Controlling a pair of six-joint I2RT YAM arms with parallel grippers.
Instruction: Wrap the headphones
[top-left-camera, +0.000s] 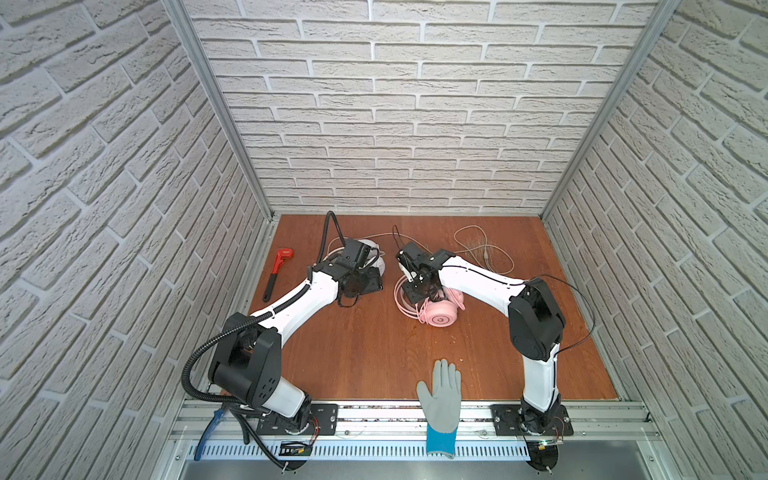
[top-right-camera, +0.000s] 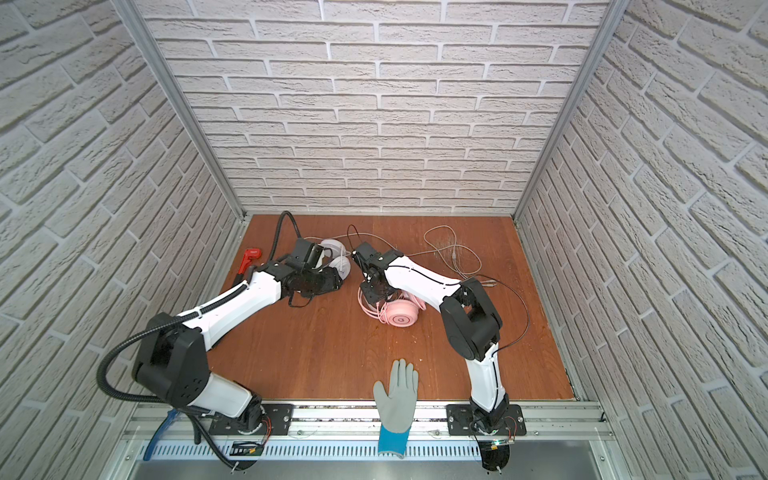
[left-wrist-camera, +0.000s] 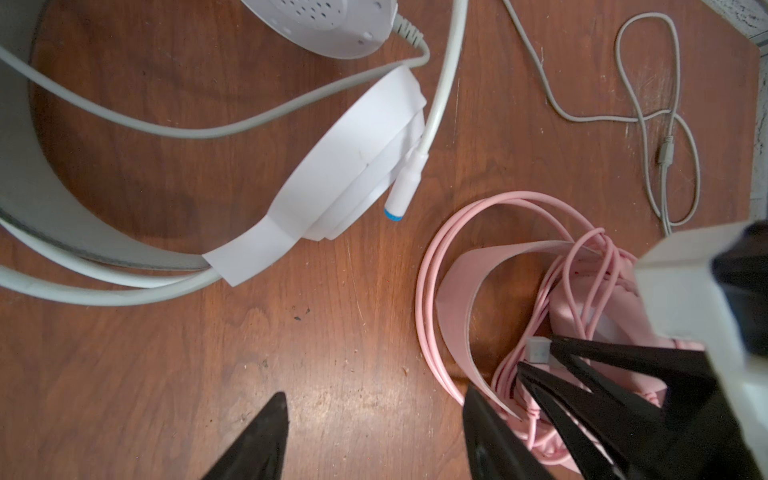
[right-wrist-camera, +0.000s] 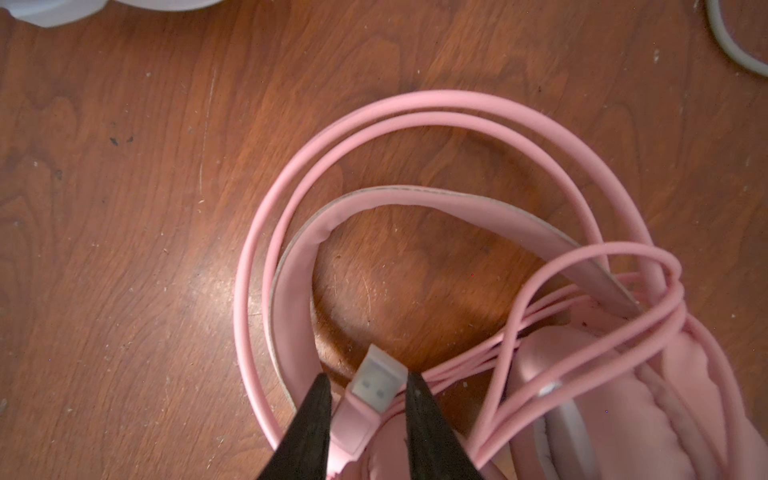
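Note:
The pink headphones (top-left-camera: 440, 319) (top-right-camera: 401, 318) lie mid-table, with their cable coiled in loops around the headband (right-wrist-camera: 415, 203). My right gripper (right-wrist-camera: 368, 384) (top-left-camera: 417, 291) points down over them, shut on the cable's USB plug (right-wrist-camera: 378, 380), which sits between both fingers. The white headphones (top-left-camera: 376, 262) (top-right-camera: 340, 264) lie behind my left arm, their cable (top-left-camera: 486, 249) (left-wrist-camera: 648, 116) trailing loose over the back right of the table. My left gripper (left-wrist-camera: 374, 399) (top-left-camera: 368, 284) hangs open over bare wood between the white headband (left-wrist-camera: 353, 166) and the pink band (left-wrist-camera: 457, 291).
A red pipe wrench (top-left-camera: 277, 268) (top-right-camera: 248, 257) lies at the table's left edge. A grey glove with a blue cuff (top-left-camera: 442, 399) (top-right-camera: 395, 399) rests over the front edge. Brick-pattern walls close in three sides.

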